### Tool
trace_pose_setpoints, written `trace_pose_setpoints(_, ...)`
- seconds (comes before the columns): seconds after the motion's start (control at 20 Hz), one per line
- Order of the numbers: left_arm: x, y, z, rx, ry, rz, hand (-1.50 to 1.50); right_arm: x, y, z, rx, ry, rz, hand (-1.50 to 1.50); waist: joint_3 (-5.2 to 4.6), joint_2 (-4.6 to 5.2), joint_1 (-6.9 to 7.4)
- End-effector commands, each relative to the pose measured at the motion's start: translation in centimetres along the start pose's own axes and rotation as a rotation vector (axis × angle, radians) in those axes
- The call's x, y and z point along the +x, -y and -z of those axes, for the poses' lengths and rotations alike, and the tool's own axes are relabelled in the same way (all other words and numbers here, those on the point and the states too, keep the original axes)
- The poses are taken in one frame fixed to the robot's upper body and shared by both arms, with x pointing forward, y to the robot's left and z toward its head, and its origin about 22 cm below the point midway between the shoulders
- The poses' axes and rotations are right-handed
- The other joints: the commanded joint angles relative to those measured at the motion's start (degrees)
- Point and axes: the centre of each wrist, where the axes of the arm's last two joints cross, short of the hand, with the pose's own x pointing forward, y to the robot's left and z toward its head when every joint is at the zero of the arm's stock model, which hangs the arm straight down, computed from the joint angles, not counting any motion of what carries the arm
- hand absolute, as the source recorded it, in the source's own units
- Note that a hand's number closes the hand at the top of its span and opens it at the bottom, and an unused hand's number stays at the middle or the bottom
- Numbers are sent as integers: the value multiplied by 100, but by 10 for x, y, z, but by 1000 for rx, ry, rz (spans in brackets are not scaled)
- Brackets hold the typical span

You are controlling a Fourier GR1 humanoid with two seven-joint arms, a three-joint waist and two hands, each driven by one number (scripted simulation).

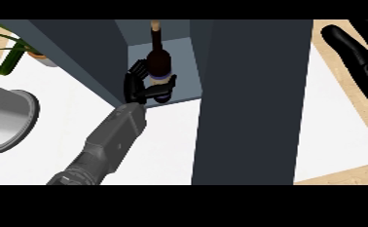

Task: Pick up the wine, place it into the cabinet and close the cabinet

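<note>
The dark glass wine bottle (158, 61) is inside the open grey-blue cabinet (244, 99), upper middle of the frame, with the black left hand (135, 85) curled round its fat lower part, a good hold since glass is likely heavy, slippery and easy to break.

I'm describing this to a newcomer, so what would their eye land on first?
First, the left hand curled round a dark wine bottle in the open cabinet at centre. Next, the cabinet door, tall and dark, standing open just right of it. The right hand rests open at the upper right edge.
</note>
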Motion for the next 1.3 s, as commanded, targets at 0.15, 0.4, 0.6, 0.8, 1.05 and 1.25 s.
trace_pose_setpoints(0.15,-3,5,-5,-10,-22,38,150,-1,5,-3,-3,-3,12,-150,-6,35,-1)
trace_pose_setpoints(0.4,31,34,16,19,-3,18,150,1,2,-11,-1,17,15,-150,-2,26,-71)
trace_pose_setpoints(0.6,40,42,20,23,30,24,150,-6,5,-1,-2,1,21,-150,1,70,-23)
trace_pose_setpoints(0.8,44,46,23,18,9,48,150,-6,9,-10,-25,6,28,-150,11,33,55)
trace_pose_setpoints(1.05,62,58,32,24,19,51,150,-4,8,-9,-18,5,-17,-150,5,67,95)
trace_pose_setpoints(1.25,75,67,38,33,-25,30,150,-6,15,-7,-42,3,-5,-150,11,61,114)
